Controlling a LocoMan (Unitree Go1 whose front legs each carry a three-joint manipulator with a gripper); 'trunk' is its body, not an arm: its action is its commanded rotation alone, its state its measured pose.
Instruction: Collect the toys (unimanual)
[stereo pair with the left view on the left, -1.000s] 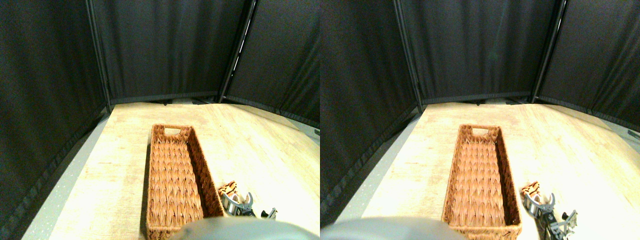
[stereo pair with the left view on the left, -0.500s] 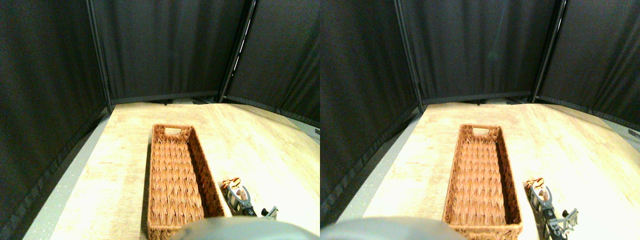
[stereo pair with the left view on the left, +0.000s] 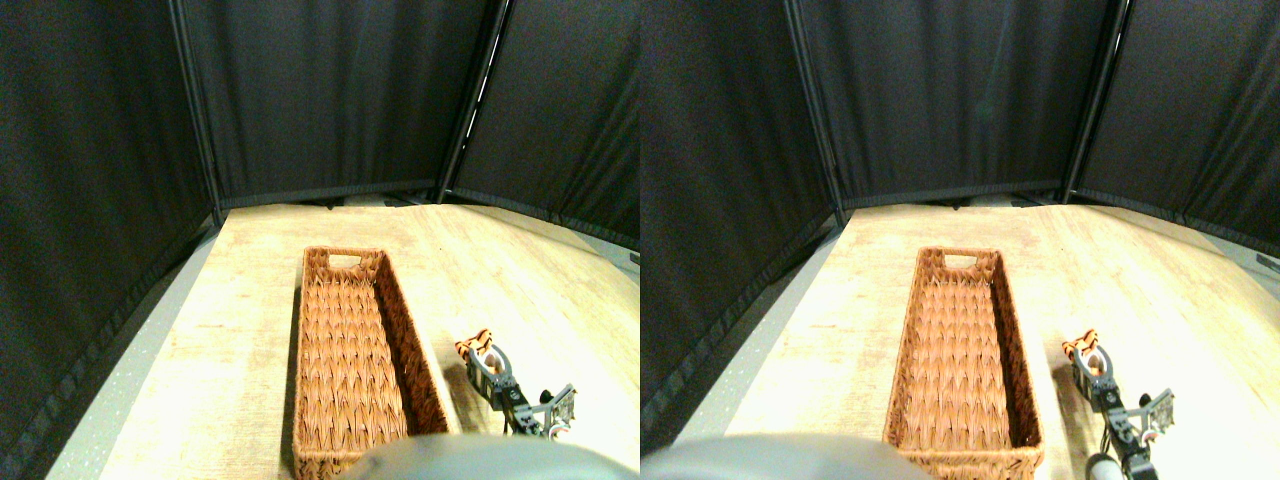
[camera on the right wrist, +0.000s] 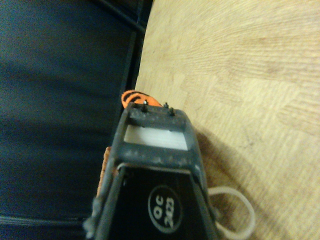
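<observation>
1. While your right gripper (stereo pair with the left view on the left: 487, 357) seems to hold the tiger toy (stereo pair with the left view on the left: 477, 346) at its fingers, above the worktop (stereo pair with the left view on the left: 250, 300), note the wicker basket (stereo pair with the left view on the left: 345, 350) lies just left.
2. Basket's long axis runs near to far; carry left.

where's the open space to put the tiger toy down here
The wicker basket shows nothing inside along its visible length. The wooden tabletop is bare right of the basket up to the black curtains, and left of it too. It is tight only between the basket's right wall and the gripper with the tiger toy.
</observation>
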